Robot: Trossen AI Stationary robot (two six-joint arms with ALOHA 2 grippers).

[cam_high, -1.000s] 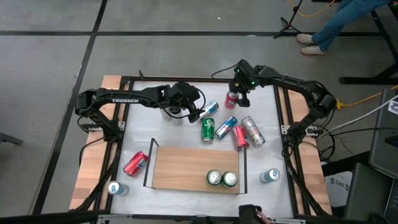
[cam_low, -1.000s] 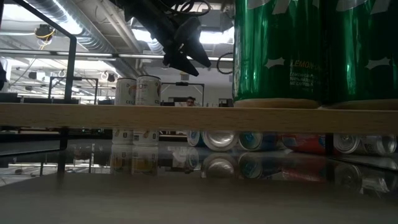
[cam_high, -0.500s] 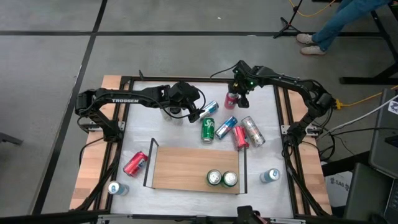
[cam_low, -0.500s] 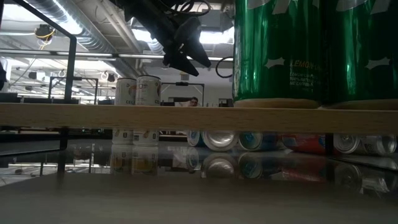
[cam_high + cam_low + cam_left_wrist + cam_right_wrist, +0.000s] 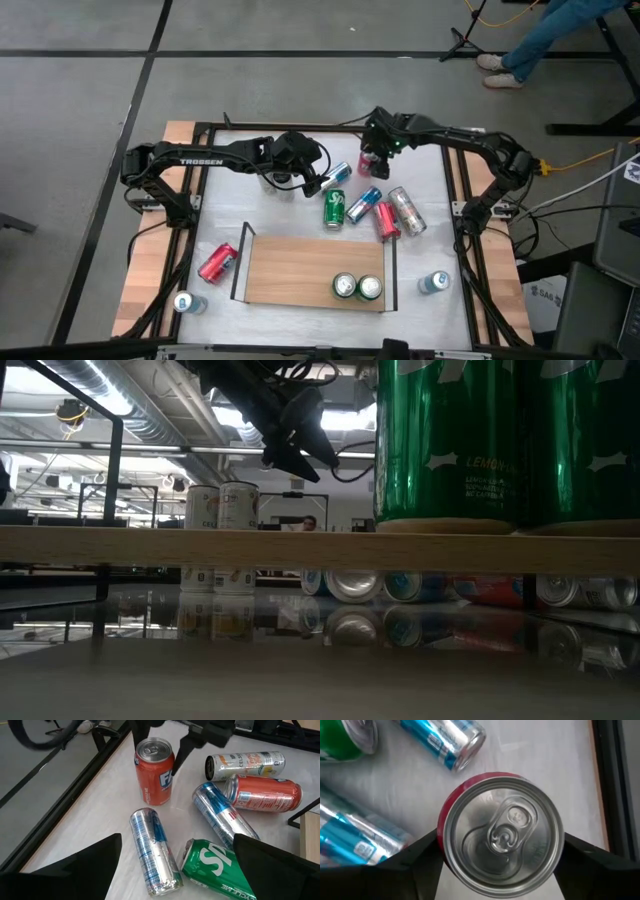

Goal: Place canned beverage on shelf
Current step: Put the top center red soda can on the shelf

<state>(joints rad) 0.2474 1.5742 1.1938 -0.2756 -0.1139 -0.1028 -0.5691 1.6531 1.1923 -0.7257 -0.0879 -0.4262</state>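
- My right gripper (image 5: 497, 865) straddles the upright red aluminium can (image 5: 500, 837) — fingers at both sides, contact hidden by the can's lid.
- My left gripper (image 5: 175, 865) hovers, jaws wide, empty.

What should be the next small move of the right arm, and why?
Probably lift straight up. The right gripper sits around the upright red can, a finger on each side, apparently closed on it, and the shelf has free space.
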